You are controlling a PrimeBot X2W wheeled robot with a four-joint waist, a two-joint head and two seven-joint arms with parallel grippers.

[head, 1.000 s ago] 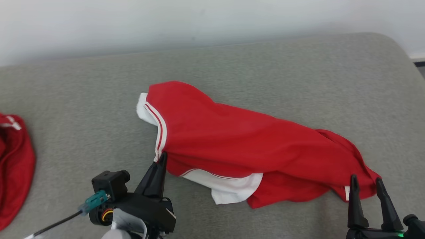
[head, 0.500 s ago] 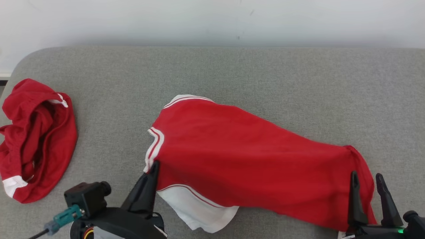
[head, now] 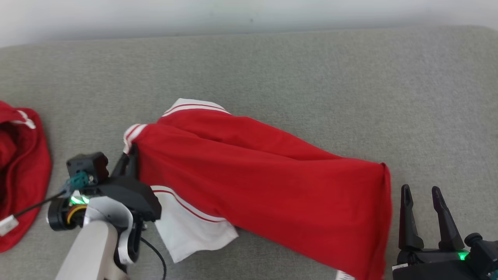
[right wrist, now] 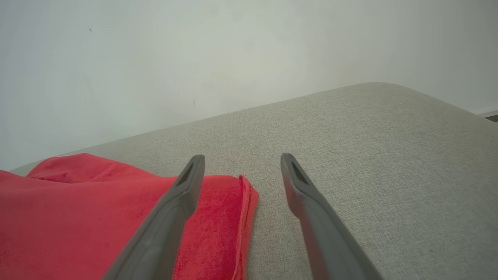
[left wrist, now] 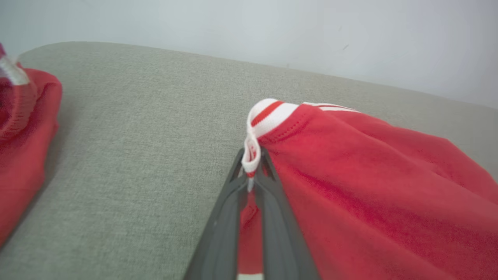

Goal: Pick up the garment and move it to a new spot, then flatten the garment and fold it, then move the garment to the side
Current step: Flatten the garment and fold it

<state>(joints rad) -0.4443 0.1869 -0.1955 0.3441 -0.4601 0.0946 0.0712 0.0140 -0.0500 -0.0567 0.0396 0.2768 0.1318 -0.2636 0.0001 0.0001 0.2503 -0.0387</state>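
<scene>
far to the left of the left claw (head: 131, 152), a second red cloth (head: 21, 182) lies bunched on the grey cushion (head: 311, 74). the left claw is pinched tight on the striped white edge (left wrist: 268, 112) of the red garment (head: 264, 186). the garment stretches from this claw to the right, and its far end lies just left of the right claw (head: 420, 189). the right claw stands wide and holds nothing. i judge the step in hand is to spread the garment flat. the next move calls, i think, for the right claw to close on that far end and pull the cloth taut. no container is here; the garment rests directly on the cushion.
</scene>
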